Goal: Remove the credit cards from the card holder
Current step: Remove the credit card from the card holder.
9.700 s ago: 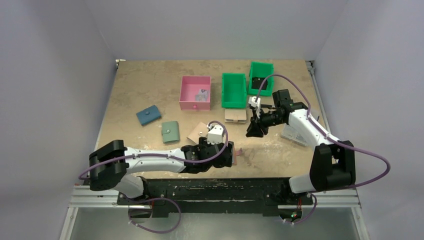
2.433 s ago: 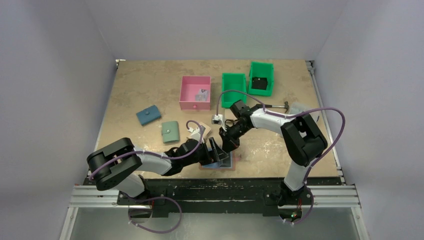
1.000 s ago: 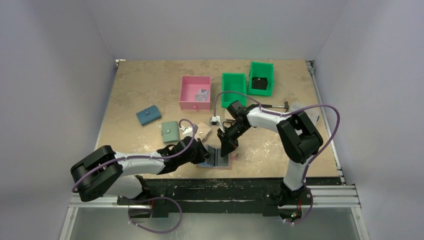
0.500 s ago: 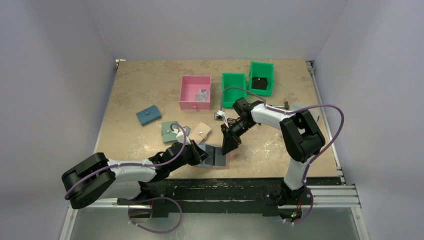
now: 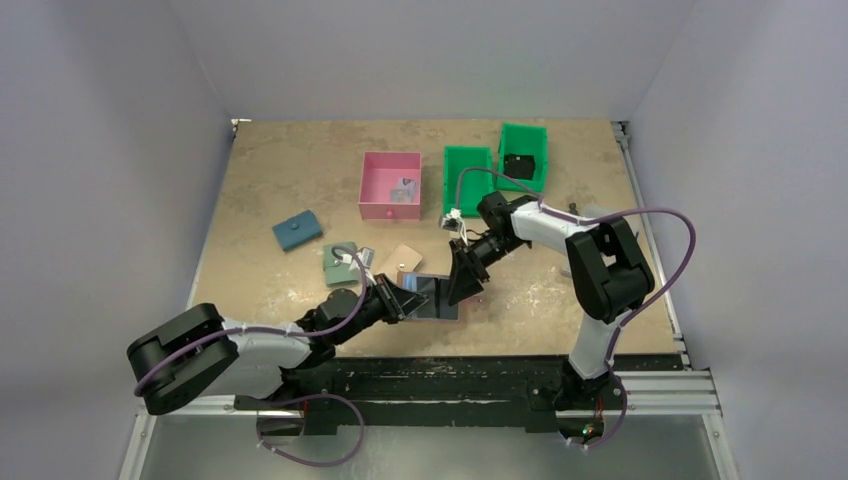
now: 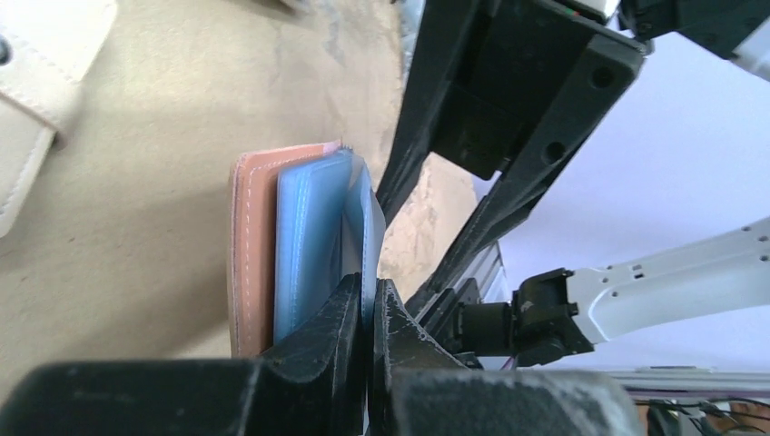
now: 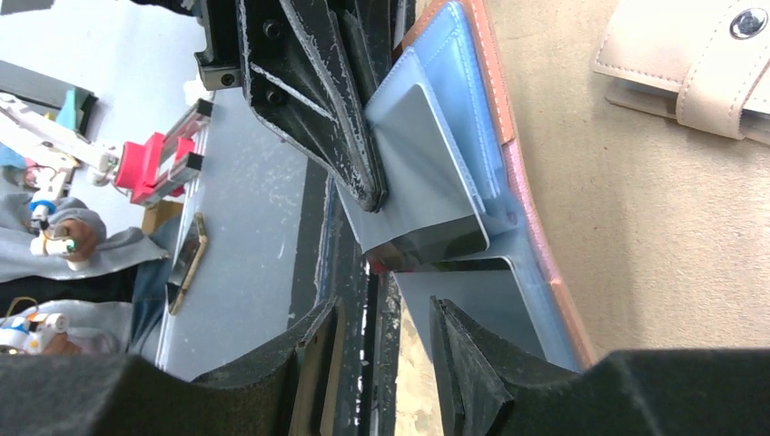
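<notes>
Near desk (image 5: 300, 170) edge: left hand (image 5: 400, 297) pinches terracotta leather card holder (image 5: 436, 299); right hand (image 5: 464, 292), narrower a second ago, stands spread.

Around the card holder (image 5: 433, 300), bare table (image 5: 530, 315) opens at four and five o'clock. The left gripper (image 5: 403, 298) blocks nine, the right gripper (image 5: 460, 292) two, and a beige wallet (image 5: 404, 261) crowds eleven.

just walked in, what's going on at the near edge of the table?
The left gripper is shut on the light blue inner lining of the opened reddish-brown leather card holder, steadying it. A pale grey plastic card sticks partway out of one pocket. The right gripper is open just in front of that card, with nothing between its fingers.
</notes>
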{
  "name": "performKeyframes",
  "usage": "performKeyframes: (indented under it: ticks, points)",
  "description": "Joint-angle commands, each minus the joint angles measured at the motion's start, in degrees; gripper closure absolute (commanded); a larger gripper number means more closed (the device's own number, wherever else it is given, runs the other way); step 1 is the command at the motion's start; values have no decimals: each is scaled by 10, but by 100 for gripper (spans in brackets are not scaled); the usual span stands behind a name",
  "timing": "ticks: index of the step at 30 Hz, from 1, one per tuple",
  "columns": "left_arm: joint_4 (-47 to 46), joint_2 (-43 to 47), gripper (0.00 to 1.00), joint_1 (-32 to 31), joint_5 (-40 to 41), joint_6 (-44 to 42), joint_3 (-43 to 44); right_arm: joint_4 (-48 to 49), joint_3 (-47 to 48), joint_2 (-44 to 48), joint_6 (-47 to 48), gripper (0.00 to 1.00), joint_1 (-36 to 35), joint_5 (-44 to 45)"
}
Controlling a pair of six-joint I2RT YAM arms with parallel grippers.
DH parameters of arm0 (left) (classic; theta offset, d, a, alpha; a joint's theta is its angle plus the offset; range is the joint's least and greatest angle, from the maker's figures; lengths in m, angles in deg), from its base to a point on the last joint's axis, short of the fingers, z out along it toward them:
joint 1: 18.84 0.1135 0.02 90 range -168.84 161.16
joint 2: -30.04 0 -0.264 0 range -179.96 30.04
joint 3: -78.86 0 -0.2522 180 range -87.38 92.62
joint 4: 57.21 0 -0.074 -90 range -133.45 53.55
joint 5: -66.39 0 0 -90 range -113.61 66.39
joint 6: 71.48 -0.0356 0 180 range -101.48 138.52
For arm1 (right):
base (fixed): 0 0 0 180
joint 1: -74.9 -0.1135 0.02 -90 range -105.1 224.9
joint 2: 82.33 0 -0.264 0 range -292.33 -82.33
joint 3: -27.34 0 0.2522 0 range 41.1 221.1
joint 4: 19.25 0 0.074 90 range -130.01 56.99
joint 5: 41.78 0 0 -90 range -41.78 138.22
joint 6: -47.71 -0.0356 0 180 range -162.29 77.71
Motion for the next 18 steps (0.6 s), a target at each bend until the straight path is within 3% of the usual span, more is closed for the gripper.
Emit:
performKeyframes:
  ticks: [1,13,18]
  points:
    - [-147,-25,100,3,-22,-2,0,-30,21,14,26,53,4,-51]
    - [-258,-116,100,3,-46,13,12,-96,40,-12,84,57,5,-81]
    - [-267,-111,100,3,-46,12,11,-30,25,-12,11,59,7,-47]
